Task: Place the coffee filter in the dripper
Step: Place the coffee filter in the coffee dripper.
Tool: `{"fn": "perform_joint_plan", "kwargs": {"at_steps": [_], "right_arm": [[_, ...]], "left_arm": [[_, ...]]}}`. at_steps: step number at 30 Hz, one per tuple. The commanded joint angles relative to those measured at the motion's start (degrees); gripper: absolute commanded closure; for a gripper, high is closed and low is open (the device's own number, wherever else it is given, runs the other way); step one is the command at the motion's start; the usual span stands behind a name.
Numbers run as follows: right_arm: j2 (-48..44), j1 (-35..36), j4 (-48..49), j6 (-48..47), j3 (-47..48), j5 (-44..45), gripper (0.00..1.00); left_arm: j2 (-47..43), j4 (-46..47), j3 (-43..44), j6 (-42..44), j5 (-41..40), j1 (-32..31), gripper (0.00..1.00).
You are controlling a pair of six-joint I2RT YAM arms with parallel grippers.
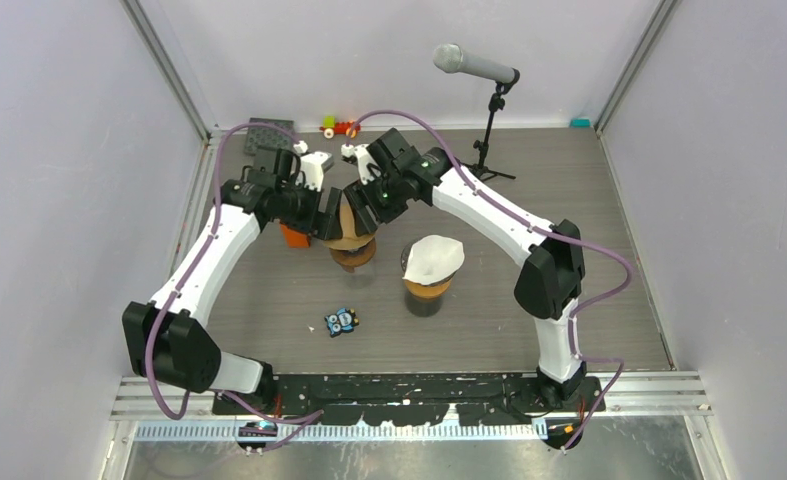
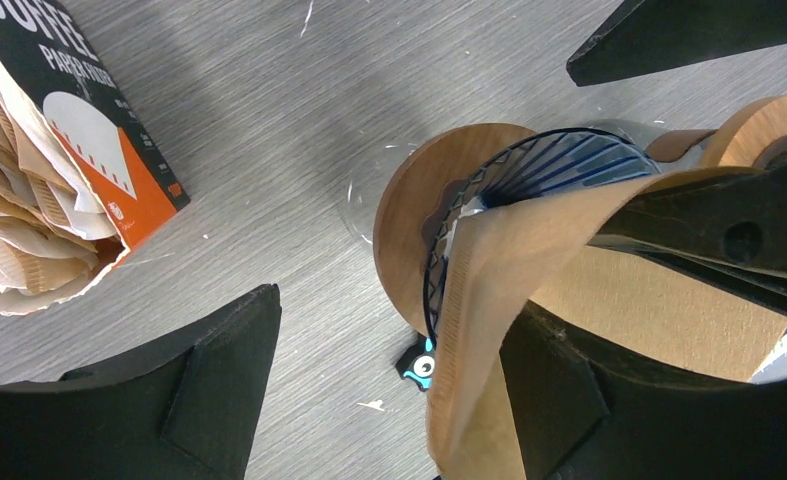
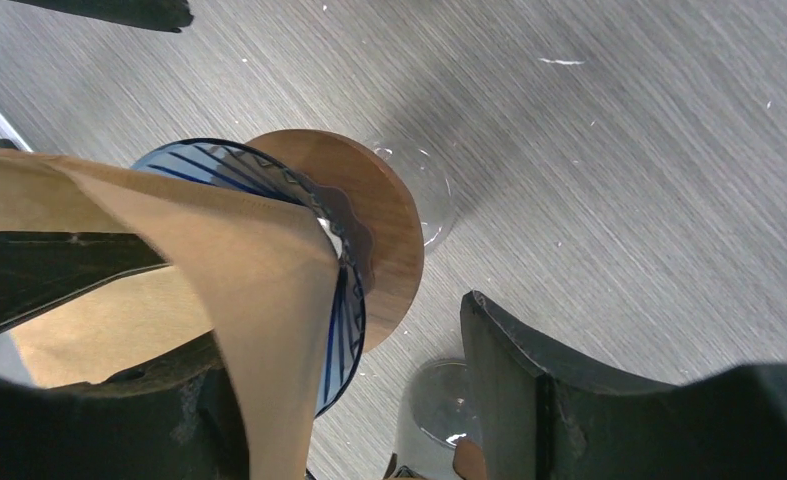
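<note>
A brown paper coffee filter (image 1: pixel 350 232) hangs opened over the blue-ribbed glass dripper (image 1: pixel 354 256) with a wooden collar, at the table's middle. My left gripper (image 1: pixel 327 217) and right gripper (image 1: pixel 370 205) meet over it. In the left wrist view the left gripper (image 2: pixel 389 320) is open, and the filter (image 2: pixel 489 270) drapes against its right finger above the dripper (image 2: pixel 559 160). In the right wrist view the right gripper (image 3: pixel 339 330) is open, and the filter (image 3: pixel 259 260) lies over its left finger beside the dripper's collar (image 3: pixel 384 230). Neither gripper pinches the filter.
A second dripper on a glass, holding a white filter (image 1: pixel 433 257), stands just right. An orange-and-black filter box (image 2: pixel 99 130), spilling filters, lies to the left. A small blue toy (image 1: pixel 341 321) lies nearer the arms. A microphone stand (image 1: pixel 489 140) is at the back.
</note>
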Motion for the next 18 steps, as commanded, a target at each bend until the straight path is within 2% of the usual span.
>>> {"fn": "perform_joint_plan", "kwargs": {"at_steps": [1,18], "right_arm": [[0.29,-0.20,3.15,1.81,-1.04,-0.95,0.35],[1.42,-0.26,4.25,2.26,-2.46,-0.58,0.36]], "left_arm": [[-1.58,3.52,-1.06,-0.42,-1.54,-0.01,0.20],[-0.46,4.22,-2.97,-0.40,-2.47,0.00,0.21]]}}
